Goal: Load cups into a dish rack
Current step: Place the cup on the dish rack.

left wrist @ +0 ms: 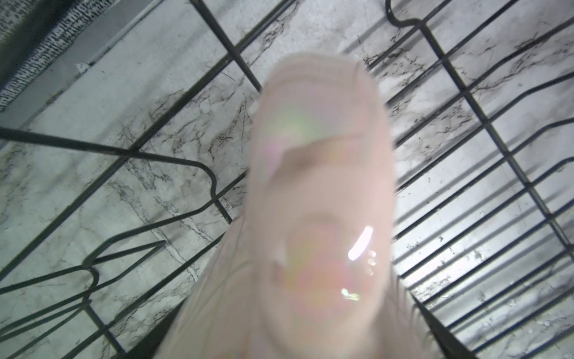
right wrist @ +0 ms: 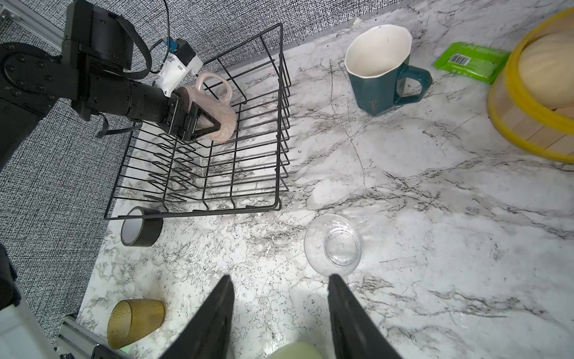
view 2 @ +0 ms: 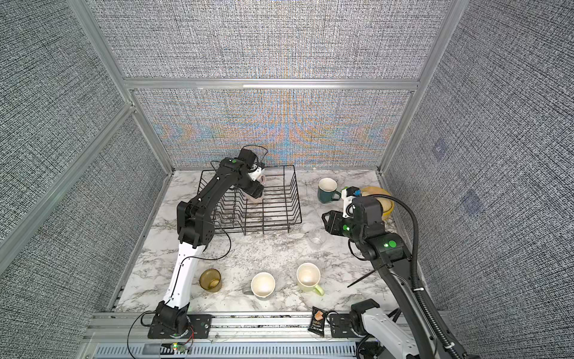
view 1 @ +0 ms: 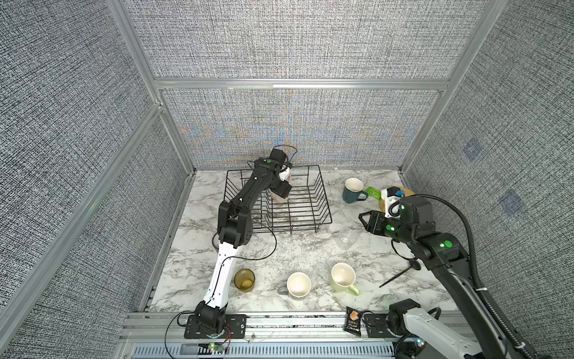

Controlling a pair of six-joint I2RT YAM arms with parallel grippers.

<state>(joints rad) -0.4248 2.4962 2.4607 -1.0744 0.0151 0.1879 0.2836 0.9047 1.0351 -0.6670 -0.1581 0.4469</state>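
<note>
Right wrist view: the left claw (right wrist: 198,124) is clamped across the body of the tall pale pink mug (right wrist: 217,112), one triangular finger (right wrist: 206,124) lying over the side that shows. The mug is upright with its handle toward the far wall, inside the dish rack (right wrist: 282,124) at its far end, beside the row of wavy dividers. Whether it touches the rack floor cannot be told. In the left wrist view the mug (left wrist: 320,217) fills the centre as a blur, with rack wires (left wrist: 484,124) behind it.

The right claw (right wrist: 279,279) hangs over the counter (right wrist: 435,202), jaws partly apart with nothing between them. The small clear glass (right wrist: 334,245) stands just beyond its fingertips, near the rack's corner.

The dark teal mug (right wrist: 379,90) stands upright, outside the rack and apart from it. In both top views three cups stand mouth up in a row along the near edge of the counter: the amber glass tumbler (view 1: 244,279), the grey mug (view 1: 298,285) and the pale green mug (view 1: 343,278).

A black tape roll (right wrist: 141,228) touches the rack's near rim. A green packet (right wrist: 472,62) lies between the teal mug and the yellow bowl (right wrist: 503,102).
</note>
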